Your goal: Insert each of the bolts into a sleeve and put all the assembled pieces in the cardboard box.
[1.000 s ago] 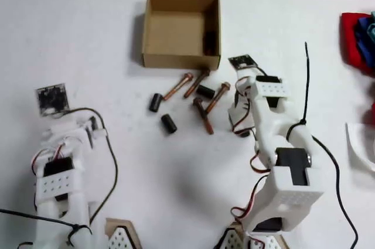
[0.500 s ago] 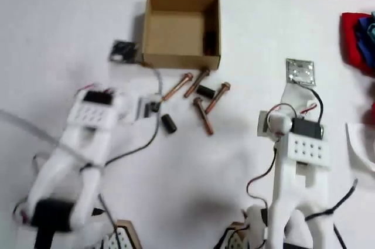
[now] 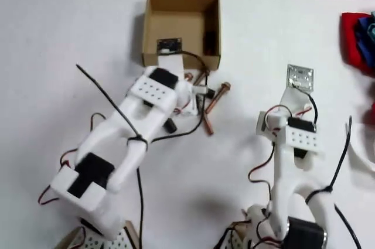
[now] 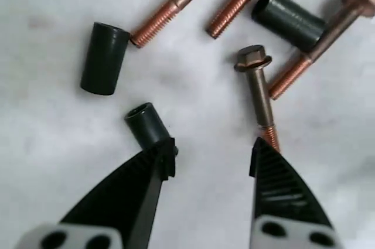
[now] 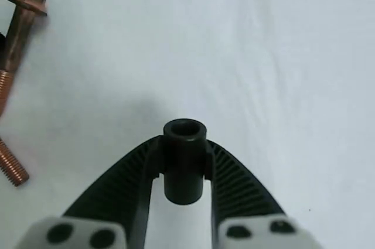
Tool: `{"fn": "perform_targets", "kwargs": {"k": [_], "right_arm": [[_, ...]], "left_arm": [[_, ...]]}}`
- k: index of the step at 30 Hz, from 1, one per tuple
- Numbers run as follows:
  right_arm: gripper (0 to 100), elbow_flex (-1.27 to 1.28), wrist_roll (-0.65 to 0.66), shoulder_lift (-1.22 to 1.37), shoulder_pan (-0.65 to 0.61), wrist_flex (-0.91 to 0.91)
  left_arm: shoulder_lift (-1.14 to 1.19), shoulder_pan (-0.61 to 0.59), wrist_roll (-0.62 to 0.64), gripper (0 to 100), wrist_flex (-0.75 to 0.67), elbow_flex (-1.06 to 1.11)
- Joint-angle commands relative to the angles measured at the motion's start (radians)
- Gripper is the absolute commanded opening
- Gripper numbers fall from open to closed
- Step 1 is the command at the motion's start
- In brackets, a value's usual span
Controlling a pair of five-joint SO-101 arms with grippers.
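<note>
Swinging up from the lower left of the high view, the left arm (image 3: 146, 99) now lies over the pile (image 3: 215, 98) of bolts and sleeves just below the box (image 3: 205, 61), while the right arm (image 3: 296, 143) has drawn back to the right of the frame. That looks like a split of roles. The right gripper (image 5: 183, 154) pinches a sleeve (image 5: 184, 187) with its bore open toward the wrist camera, apparently ready to take a bolt, and the left seems set to fetch one. The left gripper (image 4: 214, 148) is spread low over the bench (image 4: 193, 202). One fingertip is touching or just beside a loose sleeve (image 4: 146, 125), and the other is at the threaded end of a bolt (image 4: 258, 88).
</note>
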Motion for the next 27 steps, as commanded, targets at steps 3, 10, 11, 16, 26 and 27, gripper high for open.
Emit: {"fn": "perform_targets", "kwargs": {"k": [3, 10, 11, 16, 26, 27], "right_arm": [[2.0, -0.072, -0.006, 0.024, 0.015, 0.018], [2.0, -0.071, -0.006, 0.024, 0.015, 0.018], [2.0, -0.069, -0.006, 0.024, 0.015, 0.018], [2.0, -0.069, -0.006, 0.024, 0.015, 0.018], [2.0, -0.069, -0.006, 0.024, 0.016, 0.018], [2.0, -0.069, -0.006, 0.024, 0.019, 0.018]], "left_arm": [[-0.003, 0.032, 0.153, 22, -0.124, -0.042], [0.112, 0.034, 0.158, 23, -0.29, -0.028], [0.137, 0.034, 0.16, 22, -0.29, -0.047], [0.25, 0.04, 0.212, 22, -0.278, -0.117], [0.365, 0.101, 0.213, 17, -0.095, -0.3], [0.382, 0.097, 0.213, 13, -0.077, -0.315]]}}
